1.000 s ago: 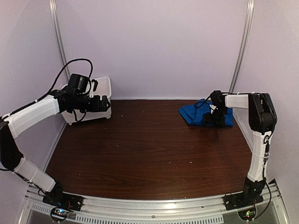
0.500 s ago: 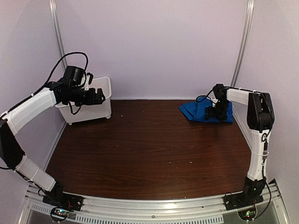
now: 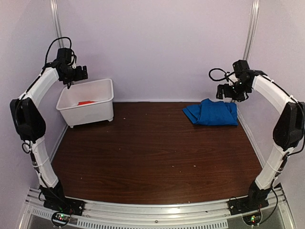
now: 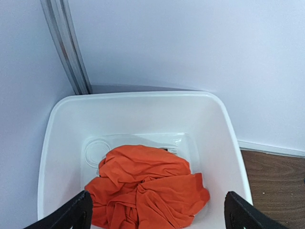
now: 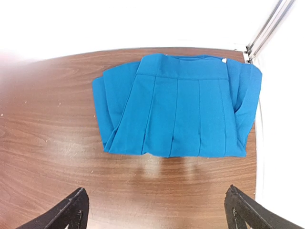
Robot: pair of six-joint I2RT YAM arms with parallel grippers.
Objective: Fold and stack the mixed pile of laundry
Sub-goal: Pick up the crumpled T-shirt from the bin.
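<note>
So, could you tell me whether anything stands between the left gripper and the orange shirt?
Nothing visible does. The left gripper hangs open above the white bin, and the orange shirt lies crumpled and uncovered on its floor, inside the walls.

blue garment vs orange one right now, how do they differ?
Pose: blue garment is folded flat with neat pleats; orange garment is a crumpled heap.
Place: blue garment lies on the table, far right; orange garment sits inside the white bin, far left.
Shared: both plain cloth, neither held.
</note>
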